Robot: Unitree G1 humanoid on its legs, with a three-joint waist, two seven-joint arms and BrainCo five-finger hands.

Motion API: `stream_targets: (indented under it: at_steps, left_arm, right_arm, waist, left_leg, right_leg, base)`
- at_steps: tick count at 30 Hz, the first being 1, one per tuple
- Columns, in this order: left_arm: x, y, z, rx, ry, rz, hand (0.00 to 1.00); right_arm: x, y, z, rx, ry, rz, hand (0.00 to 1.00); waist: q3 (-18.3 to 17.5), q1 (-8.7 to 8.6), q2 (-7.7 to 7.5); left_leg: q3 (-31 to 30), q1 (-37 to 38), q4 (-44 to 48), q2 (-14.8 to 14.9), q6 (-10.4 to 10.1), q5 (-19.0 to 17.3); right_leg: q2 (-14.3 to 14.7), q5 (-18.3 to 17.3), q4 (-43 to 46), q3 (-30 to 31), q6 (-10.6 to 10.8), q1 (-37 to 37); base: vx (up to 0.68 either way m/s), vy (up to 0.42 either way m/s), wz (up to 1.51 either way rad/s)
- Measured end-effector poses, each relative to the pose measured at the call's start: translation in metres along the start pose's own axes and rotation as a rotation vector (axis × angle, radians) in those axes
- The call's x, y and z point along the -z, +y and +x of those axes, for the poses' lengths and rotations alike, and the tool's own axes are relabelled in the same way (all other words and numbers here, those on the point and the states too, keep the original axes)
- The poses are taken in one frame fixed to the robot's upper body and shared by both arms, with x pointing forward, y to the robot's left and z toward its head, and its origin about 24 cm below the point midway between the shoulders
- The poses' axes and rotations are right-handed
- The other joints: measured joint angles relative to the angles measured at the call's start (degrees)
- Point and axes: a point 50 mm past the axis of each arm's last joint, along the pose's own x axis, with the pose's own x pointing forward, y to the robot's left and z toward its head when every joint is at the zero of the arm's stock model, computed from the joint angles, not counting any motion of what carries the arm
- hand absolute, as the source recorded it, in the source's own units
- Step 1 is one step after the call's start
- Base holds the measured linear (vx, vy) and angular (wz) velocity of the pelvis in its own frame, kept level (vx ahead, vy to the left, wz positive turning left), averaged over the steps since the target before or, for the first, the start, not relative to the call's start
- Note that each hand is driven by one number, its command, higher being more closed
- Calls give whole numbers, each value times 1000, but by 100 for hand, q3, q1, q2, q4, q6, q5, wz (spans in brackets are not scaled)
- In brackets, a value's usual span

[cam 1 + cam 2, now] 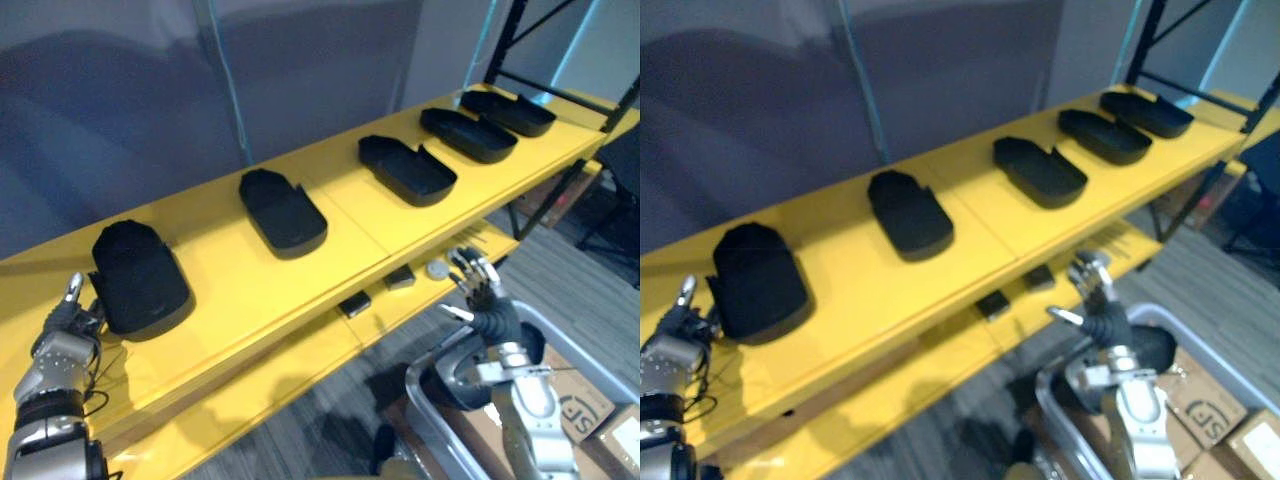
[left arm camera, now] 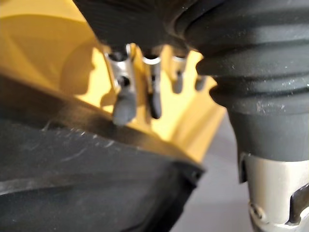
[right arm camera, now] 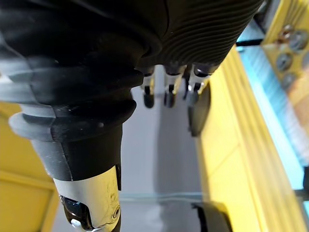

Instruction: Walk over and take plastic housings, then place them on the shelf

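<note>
Five black plastic housings lie in a row on the yellow shelf. The left hand rests beside the nearest housing. The left wrist view shows its fingers straight and empty, tips just over that housing's rim. The right hand, fingers spread wide and empty, hangs below the shelf near a grey bin.

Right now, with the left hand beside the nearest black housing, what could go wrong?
1. The left hand sits right beside the nearest housing; a careless move might drag or knock it toward the shelf front edge.
2. The right hand hangs below the top board, near the lower shelf; raising it straight up might hit that edge.
</note>
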Motion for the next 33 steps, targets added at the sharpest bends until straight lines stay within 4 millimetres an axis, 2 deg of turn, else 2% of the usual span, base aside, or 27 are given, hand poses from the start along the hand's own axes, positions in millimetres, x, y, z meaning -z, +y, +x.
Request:
stream_targets:
  at_steps: [6,9,11,14,17,20,22,23,24,25,26,29,33]
  left_arm:
    - [1,-3,1,-29,-24,56,0]
    - [0,-3,1,-99,-107,157,0]
    - [-8,7,0,-227,-223,284,0]
    - [-17,16,-3,-345,-314,345,0]
    - [-28,23,-9,-474,-439,339,0]
    - [-44,15,-20,-491,-587,321,0]
    - [-65,-5,-42,-412,-801,325,0]
    - [-70,-12,-50,-380,-862,312,0]
    - [-75,-22,-63,-327,-955,294,0]
    - [-78,-35,-87,-221,-1084,270,0]
    - [-76,-39,-95,-177,-1120,255,0]
    - [-55,-50,-132,49,-1194,212,0]
    - [-26,-48,-161,205,-1181,169,0]
  right_arm:
    - [0,0,0,-2,0,1,0]
    - [0,2,1,-13,-3,3,0]
    - [1,7,1,-48,0,12,0]
    - [1,11,2,-73,-4,22,0]
    - [-6,15,6,-95,-61,33,0]
    - [-14,19,17,-112,-113,36,0]
    - [-20,24,22,-123,-154,45,0]
    - [-22,25,22,-120,-165,48,0]
    - [-25,26,23,-115,-180,51,0]
    - [-28,28,25,-114,-195,59,0]
    - [-28,28,25,-113,-198,61,0]
    - [-28,29,26,-98,-205,75,0]
    - [-27,27,24,-40,-221,94,0]
  waist:
    - [-4,-3,-10]
    - [-14,-23,-24]
    - [-17,-111,-70]
    - [-52,-136,-134]
    - [-65,-70,-163]
    - [-65,42,-160]
    - [-61,107,-130]
    - [-56,151,-122]
    - [-47,185,-107]
    - [-52,189,-48]
    - [-68,193,-23]
    - [-112,196,164]
    - [-188,209,298]
  left_leg:
    - [1,1,0,0,0,0]
    - [4,3,0,4,-1,0]
    - [7,2,-8,21,-9,4]
    - [24,-10,-26,31,-21,12]
    - [14,-16,-39,38,-29,18]
    - [-17,-21,-23,29,-27,21]
    - [-138,-14,-12,37,-27,20]
    - [-148,-14,-11,37,-27,20]
    - [-171,-15,-7,37,-26,20]
    - [-242,-14,-2,37,-21,17]
    - [-257,-17,-1,33,-16,14]
    - [-338,-11,-5,32,9,0]
    - [-372,-8,-7,106,0,5]
  right_leg:
    - [2,1,-1,2,0,0]
    - [9,-2,-1,7,-3,-1]
    - [20,-10,0,9,-16,-10]
    - [23,-14,1,31,-24,-51]
    - [33,-9,3,20,-20,-58]
    - [56,-5,5,-64,-15,-32]
    - [56,-6,5,-164,-16,49]
    - [53,-6,5,-181,-16,57]
    - [44,-6,5,-225,-17,81]
    - [26,-9,6,-291,-20,135]
    - [20,-11,5,-295,-22,140]
    - [-8,-77,5,-429,-61,221]
    - [35,-125,3,-469,-35,260]
  base:
    - [0,0,0]
    - [0,0,0]
    - [0,0,0]
    - [0,0,-6]
    - [0,0,0]
    - [1,2,10]
    - [4,21,24]
    - [-4,22,16]
    - [-12,22,21]
    - [-16,25,21]
    - [-14,30,20]
    - [-21,16,15]
    - [-21,-18,6]
